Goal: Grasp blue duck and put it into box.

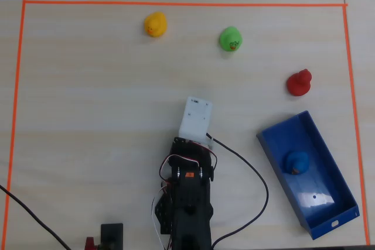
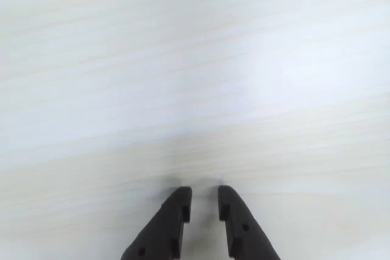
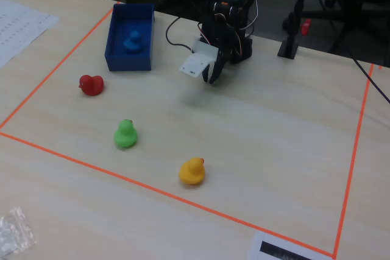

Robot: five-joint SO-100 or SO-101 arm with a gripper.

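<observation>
Overhead view: I see the blue duck (image 1: 297, 162) already in the box (image 1: 275, 150) by the table's right edge, so the job looks done.

Wrist view: my gripper (image 2: 204, 202) holds nothing, its fingertips a narrow gap apart over bare table.

Fixed view: the arm sits folded back near its base. I find no readable writing.

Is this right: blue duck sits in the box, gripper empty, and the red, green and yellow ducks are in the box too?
Not quite. The blue duck is in the box and the gripper holds nothing, but the red duck, green duck and yellow duck stand on the table outside the box, as the overhead view shows.
</observation>
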